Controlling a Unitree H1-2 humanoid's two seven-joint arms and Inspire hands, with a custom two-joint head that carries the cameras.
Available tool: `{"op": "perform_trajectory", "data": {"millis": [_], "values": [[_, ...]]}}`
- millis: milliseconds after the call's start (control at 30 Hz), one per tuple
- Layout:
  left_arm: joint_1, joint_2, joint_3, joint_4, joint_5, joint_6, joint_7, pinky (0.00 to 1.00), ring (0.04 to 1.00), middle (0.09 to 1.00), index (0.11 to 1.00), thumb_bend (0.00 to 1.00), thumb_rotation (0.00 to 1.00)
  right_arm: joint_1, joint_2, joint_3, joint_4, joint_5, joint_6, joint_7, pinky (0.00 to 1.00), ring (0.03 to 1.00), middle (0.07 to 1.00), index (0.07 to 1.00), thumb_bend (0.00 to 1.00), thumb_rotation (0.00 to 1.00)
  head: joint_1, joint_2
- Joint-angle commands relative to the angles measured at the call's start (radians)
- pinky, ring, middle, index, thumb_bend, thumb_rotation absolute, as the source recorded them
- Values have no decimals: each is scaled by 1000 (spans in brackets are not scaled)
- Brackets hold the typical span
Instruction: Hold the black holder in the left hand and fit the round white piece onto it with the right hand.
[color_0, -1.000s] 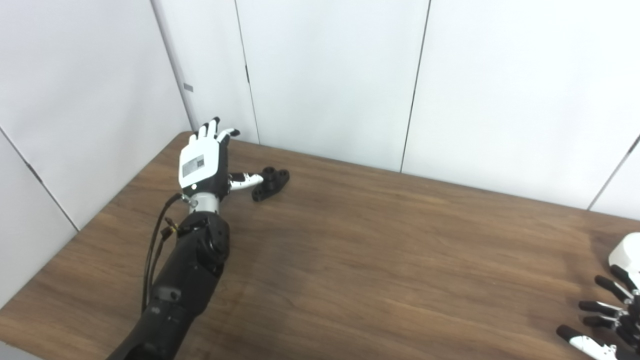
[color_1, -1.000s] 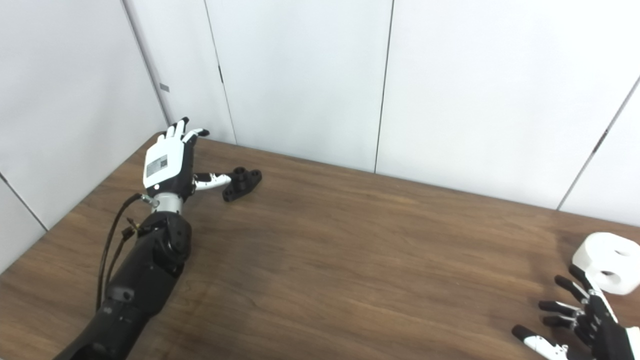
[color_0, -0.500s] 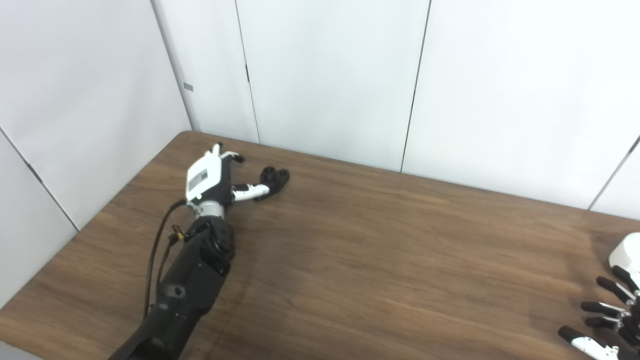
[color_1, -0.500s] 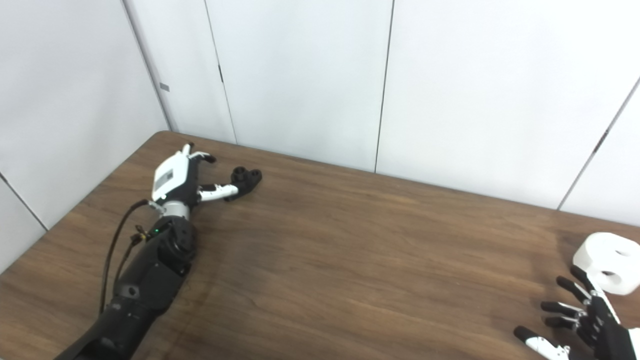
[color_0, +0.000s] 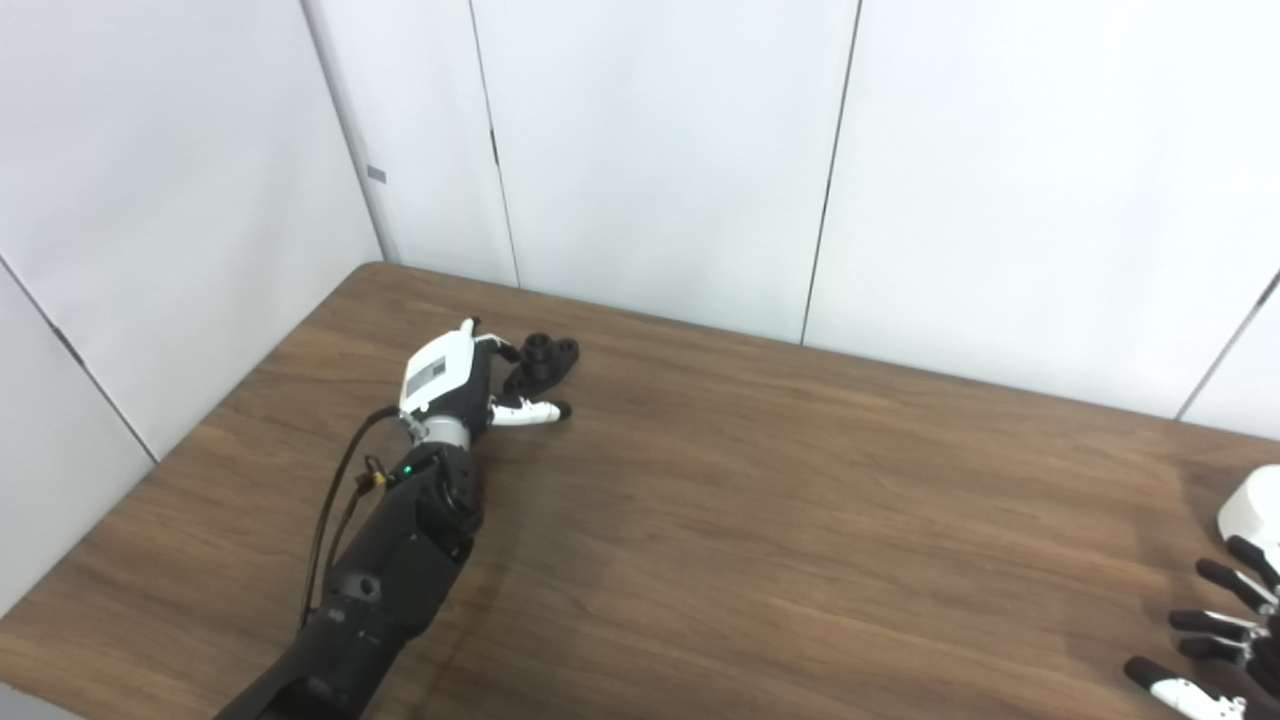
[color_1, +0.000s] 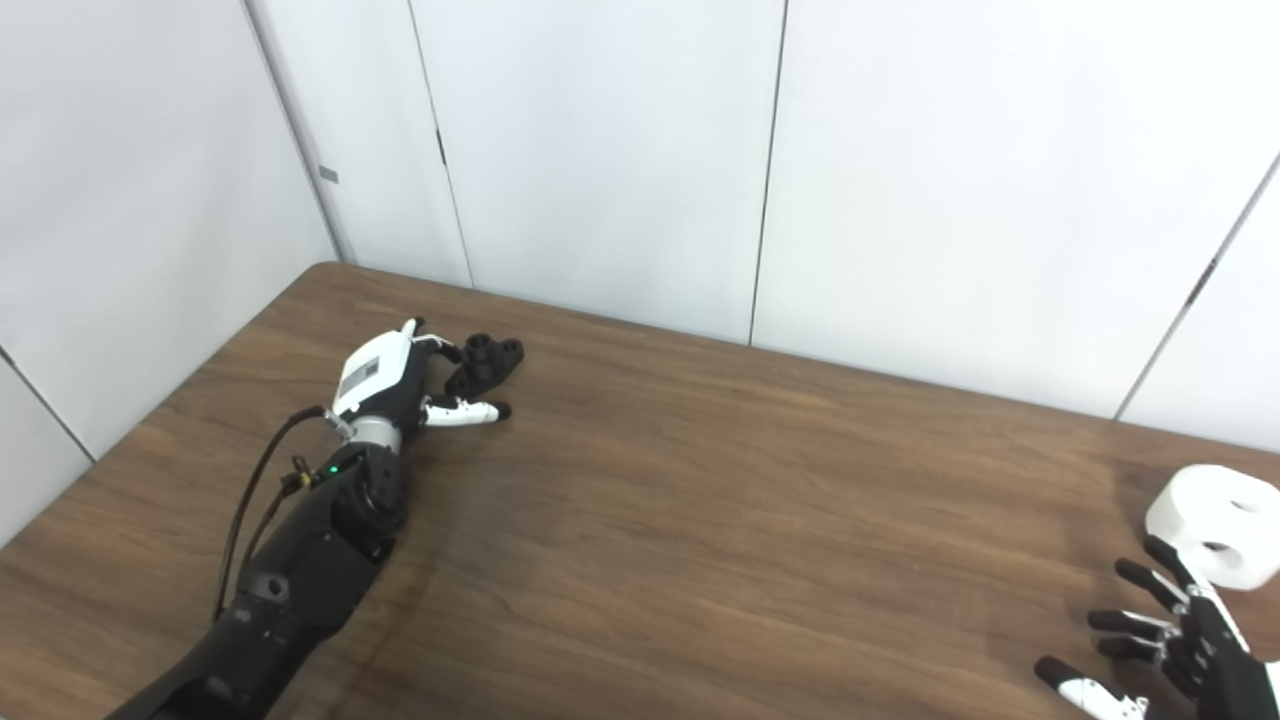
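On the brown wooden table (color_1: 700, 520), walled by white panels (color_1: 600, 150), the black holder (color_1: 485, 362) is flanked, perhaps touched, by the spread-fingered left hand (color_1: 395, 375), while the round white piece (color_1: 1215, 525) lies far across it beside the right hand (color_1: 1180, 640), fingers splayed.

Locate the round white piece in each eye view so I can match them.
Left eye view: round white piece cut off by the right edge, just above the right hand.
Right eye view: fully visible at lower right.
Shared landmark: the right hand's fingertips just below it.

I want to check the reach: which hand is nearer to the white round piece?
Right. The right hand is just in front of the white round piece; the left hand is far across the table.
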Motion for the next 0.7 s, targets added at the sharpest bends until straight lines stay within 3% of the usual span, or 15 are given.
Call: {"op": "perform_trajectory", "data": {"millis": [0, 100, 267, 667], "values": [[-38, 27, -2, 12, 22, -25, 44, 1000, 1000, 1000, 719, 1000, 333, -5, -20, -12, -31, -3, -16, -6, 600, 629, 821, 878, 677, 65, 0, 1], [-45, 25, -18, 49, 38, -28, 77, 1000, 1000, 1000, 708, 996, 296, -3, -20, -13, -36, 2, -7, -3, 621, 629, 823, 880, 680, 97, -5, 5], [-55, 22, -50, 101, 63, -30, 131, 1000, 1000, 1000, 700, 943, 245, -2, -28, -8, -29, -17, -13, -6, 576, 616, 817, 875, 690, 154, -1, 7], [-61, 13, -68, 148, 44, -42, 157, 1000, 1000, 1000, 716, 926, 257, 14, -34, -12, -43, -22, -10, -3, 613, 618, 827, 882, 645, 141, 0, 14]]}}
